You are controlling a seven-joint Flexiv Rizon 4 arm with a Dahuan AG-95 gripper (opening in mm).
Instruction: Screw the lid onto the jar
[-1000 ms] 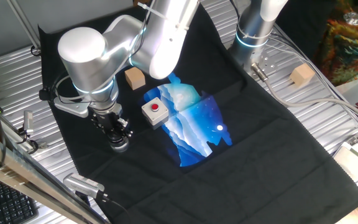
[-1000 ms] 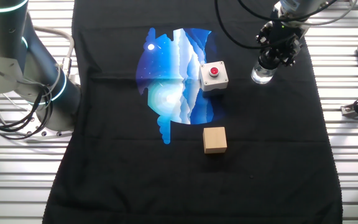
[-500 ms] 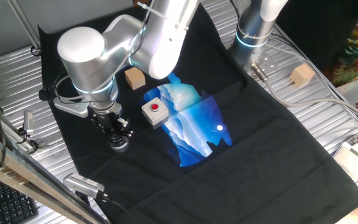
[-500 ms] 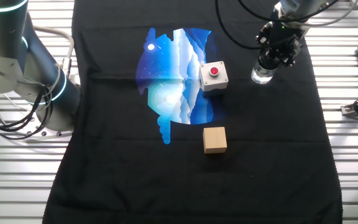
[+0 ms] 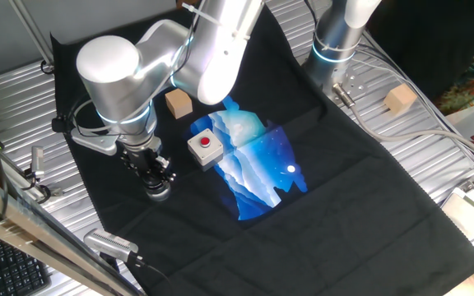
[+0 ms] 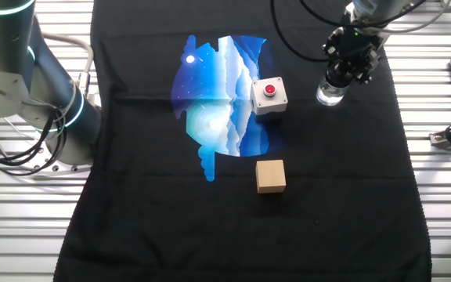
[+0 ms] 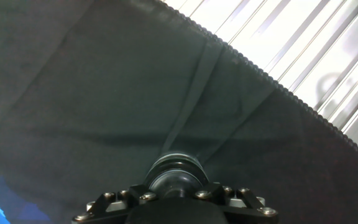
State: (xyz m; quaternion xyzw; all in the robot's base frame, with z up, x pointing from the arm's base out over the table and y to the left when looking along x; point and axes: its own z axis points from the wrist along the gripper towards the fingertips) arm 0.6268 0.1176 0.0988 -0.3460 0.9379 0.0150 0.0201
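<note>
Ribbed metal desk [image 6: 445, 235] under a black cloth [image 6: 327, 204] with a blue-white print [image 6: 218, 94]. At upper right of the other fixed view, black two-finger hand [image 6: 344, 72] pinching the small round black lid [image 7: 178, 176] atop the small clear cylinder jar [image 6: 330, 94], right of the white red-button box [image 6: 268, 95]. Tan wooden cube [image 6: 271, 175] lower centre.

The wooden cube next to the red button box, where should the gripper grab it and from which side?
Grip the wooden cube by two opposite flat side faces, coming straight down from above. It sits flat on the black cloth, apart from the red-button box, so its sides look free.
</note>
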